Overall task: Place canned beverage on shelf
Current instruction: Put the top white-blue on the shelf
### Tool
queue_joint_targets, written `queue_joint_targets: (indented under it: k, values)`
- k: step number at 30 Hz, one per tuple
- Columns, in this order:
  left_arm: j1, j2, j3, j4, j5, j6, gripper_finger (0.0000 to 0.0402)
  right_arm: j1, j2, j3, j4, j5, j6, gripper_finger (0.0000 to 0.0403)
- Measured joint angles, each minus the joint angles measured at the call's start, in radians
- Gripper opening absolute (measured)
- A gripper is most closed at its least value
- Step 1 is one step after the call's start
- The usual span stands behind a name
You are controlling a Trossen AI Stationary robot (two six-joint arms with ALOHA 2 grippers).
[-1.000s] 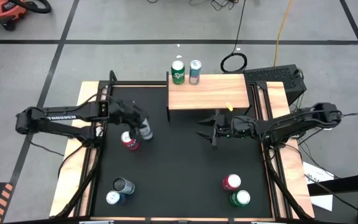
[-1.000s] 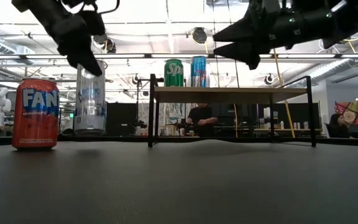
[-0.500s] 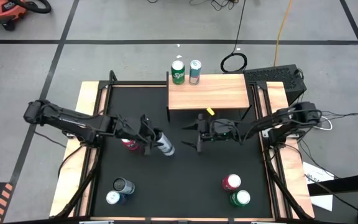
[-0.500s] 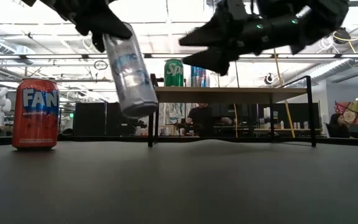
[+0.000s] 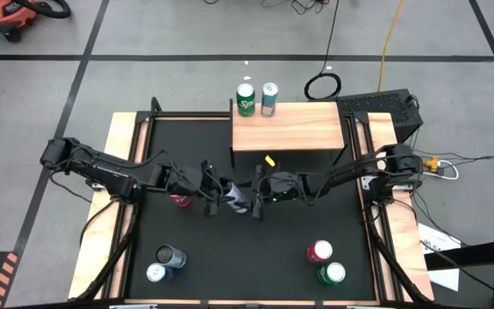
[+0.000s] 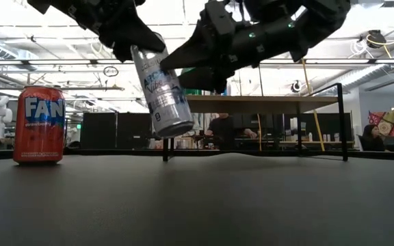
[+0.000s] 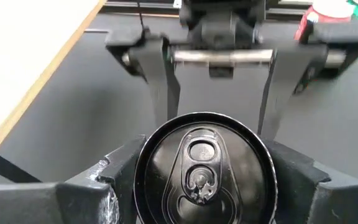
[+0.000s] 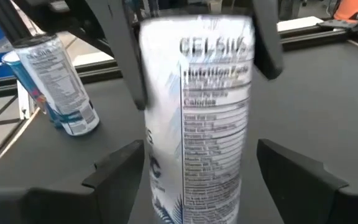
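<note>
My left gripper [image 5: 213, 190] is shut on a tall white-and-silver can [image 5: 234, 196], held tilted above the middle of the black table; the can also shows in the low view [image 6: 163, 92]. My right gripper [image 5: 254, 196] is open. It comes in from the table's right, and its fingers [image 8: 120, 167] stand on either side of the can's lower part without touching it. The light-wood shelf [image 5: 287, 129] stands at the table's far edge. A green can [image 5: 245, 99] and a blue can [image 5: 269, 98] show at its far edge. My left gripper pinches the can's upper part, just below the top rim [image 7: 143, 177], between its two fingers [image 7: 114, 183]. The fingers slant down from the table's left and lie along the can's sides. The can is lifted clear and tilted, its bottom toward my right gripper.
A red Fanta can [image 5: 178, 199] stands on the table just left of the held can. Two cans [image 5: 165, 263] stand near the front left corner. A red can [image 5: 319, 251] and a green can [image 5: 331, 274] stand at the front right.
My left gripper has lifted the tall can from beside the red Fanta can and carried it toward the table's right, tipping it. My right gripper has moved from in front of the shelf toward the table's left, and its open fingers now stand on either side of the can.
</note>
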State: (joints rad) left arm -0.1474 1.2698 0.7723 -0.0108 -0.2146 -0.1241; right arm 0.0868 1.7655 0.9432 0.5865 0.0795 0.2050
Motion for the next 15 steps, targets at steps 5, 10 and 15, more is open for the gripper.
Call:
queue_joint_targets:
  k: [5,10,15]
  values:
    - [0.0,0.0,0.0,0.019,-0.001,-0.001,0.0252,0.0,0.033,0.042,-0.005,0.001,-0.006,0.0302]
    - [0.0,0.001,0.002,0.035,0.0,-0.001,0.0252,0.0,0.03,0.053,-0.007,0.002,-0.007,0.028]
    - [0.0,0.001,0.002,0.041,0.001,-0.018,0.0252,0.0,0.028,0.053,-0.008,-0.004,0.0,0.0233]
